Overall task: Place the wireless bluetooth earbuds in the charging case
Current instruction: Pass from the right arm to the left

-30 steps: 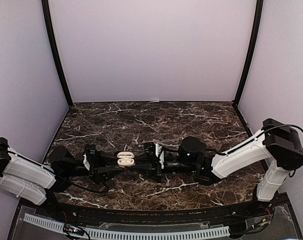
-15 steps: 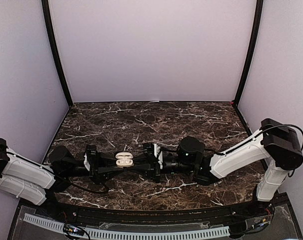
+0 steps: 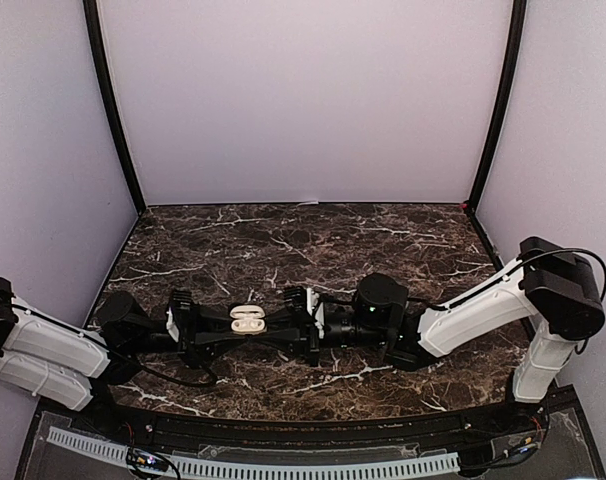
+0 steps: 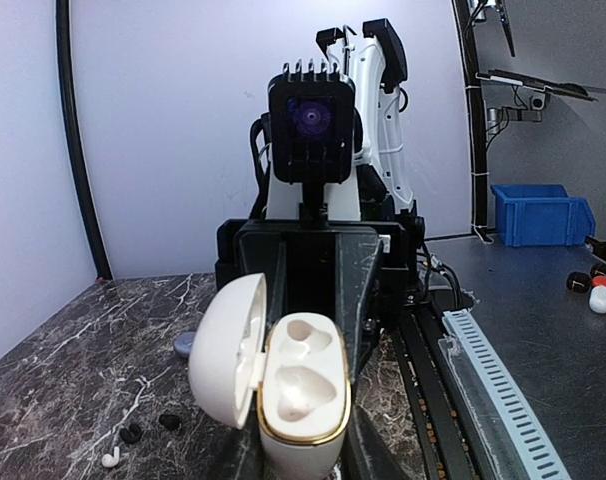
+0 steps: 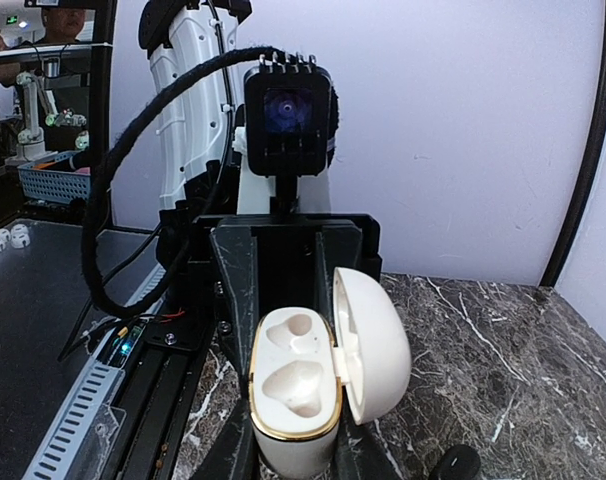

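A white charging case (image 3: 249, 318) with a gold rim is held upright between the two arms, its lid (image 4: 228, 350) swung open and both wells empty. My left gripper (image 4: 301, 465) is shut on the lower body of the charging case (image 4: 298, 400). My right gripper (image 5: 293, 465) is shut on the charging case (image 5: 293, 395) from the opposite side. The two grippers face each other, fingers side by side. One white earbud (image 4: 110, 459) and two tiny dark buds (image 4: 169, 421) lie on the marble table (image 3: 383, 240) beside the left gripper (image 3: 231, 332).
A bluish-grey disc (image 4: 186, 345) lies on the marble behind the lid. A small dark rounded object (image 5: 453, 462) sits near the right gripper (image 3: 275, 330). A white toothed rail (image 3: 253, 465) runs along the near edge. Purple walls enclose the table on three sides.
My left jaws have closed in on the case. The right arm and the case have crept slightly to the left.
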